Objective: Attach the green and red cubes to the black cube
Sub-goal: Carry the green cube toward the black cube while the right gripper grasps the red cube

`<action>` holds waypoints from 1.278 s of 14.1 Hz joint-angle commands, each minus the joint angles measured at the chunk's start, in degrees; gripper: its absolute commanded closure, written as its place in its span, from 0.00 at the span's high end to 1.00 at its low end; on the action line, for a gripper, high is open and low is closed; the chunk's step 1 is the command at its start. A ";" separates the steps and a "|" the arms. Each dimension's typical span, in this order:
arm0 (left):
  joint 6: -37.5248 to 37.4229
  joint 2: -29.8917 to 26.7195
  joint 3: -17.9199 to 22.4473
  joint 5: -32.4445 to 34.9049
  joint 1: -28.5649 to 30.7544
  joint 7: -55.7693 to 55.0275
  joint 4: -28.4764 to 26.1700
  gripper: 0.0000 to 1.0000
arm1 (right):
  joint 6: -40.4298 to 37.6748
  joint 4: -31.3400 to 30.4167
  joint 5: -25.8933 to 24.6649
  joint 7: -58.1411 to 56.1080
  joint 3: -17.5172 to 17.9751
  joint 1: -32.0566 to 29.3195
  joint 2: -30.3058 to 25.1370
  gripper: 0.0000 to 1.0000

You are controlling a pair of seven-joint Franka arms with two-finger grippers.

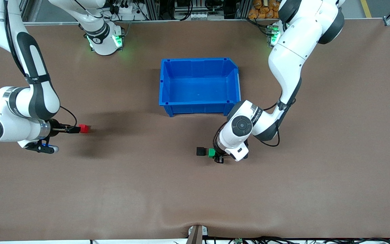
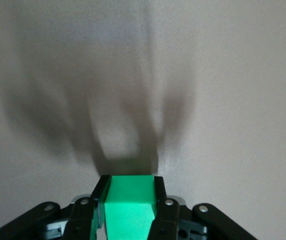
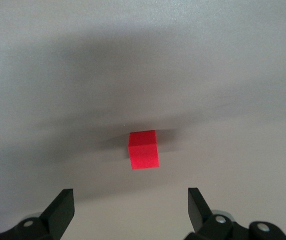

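Three small cubes were in view, one of each colour, and one blue bin (image 1: 199,69) served as the landmark on the brown surface (image 1: 317,176). No lettering could be read on the cubes or the bin; a marking on the left arm's wrist was too small to make out.

The black cube (image 1: 200,151) sat on the surface nearer the front camera than the bin, roughly in line with the bin's middle. The green cube (image 1: 211,153) was just beside the black cube, on the side toward the left arm's end of the surface; whether the two touched could not be told. The left end effector (image 1: 216,156) was clamped on the green cube (image 2: 130,210), its two fingers (image 2: 100,197) pressed against opposite faces, low over the surface.

The red cube (image 1: 84,128) lay well apart from the bin, toward the right arm's end of the surface and nearer the front camera than the bin. The right end effector (image 1: 74,129) was beside it, with its two fingers (image 3: 61,210) spread wide and holding nothing; in the right wrist view the red cube (image 3: 144,150) sat clear of both fingers, resting on the surface.
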 commanded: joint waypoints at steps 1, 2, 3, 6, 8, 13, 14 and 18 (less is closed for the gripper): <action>0.37 1.03 0.92 -0.82 -1.73 -1.65 1.62 0.00 | 1.02 -0.54 0.97 -0.02 0.85 -1.10 0.44 1.00; 0.37 1.20 0.92 -0.82 -1.82 -1.74 1.71 0.00 | 1.89 -0.89 0.97 -0.02 0.76 -1.10 0.61 1.00; 0.37 1.20 0.83 -0.82 -1.82 -1.74 1.71 0.00 | 3.03 -1.59 0.97 -0.02 0.76 -1.10 0.79 1.00; 0.37 1.11 0.92 -0.73 -2.17 -2.62 1.62 0.00 | 5.85 -2.56 0.97 -0.02 0.85 -1.10 1.31 1.00; 0.37 1.11 0.92 -0.73 -2.17 -3.06 1.62 0.00 | 6.20 -2.56 0.97 -0.02 0.85 -1.01 1.84 1.00; -0.68 0.24 0.83 -0.65 -2.26 -4.64 1.53 0.00 | 8.39 -3.44 0.97 -0.02 0.85 -1.01 2.99 1.00; -1.99 -0.29 0.83 -0.65 -2.26 -5.16 1.53 0.00 | 10.23 -4.31 0.97 -0.02 0.85 -0.93 2.99 1.00; -4.11 -1.17 0.65 -0.91 -2.26 -5.43 1.53 0.00 | 12.71 -5.46 0.97 -0.02 0.85 -0.84 3.25 1.00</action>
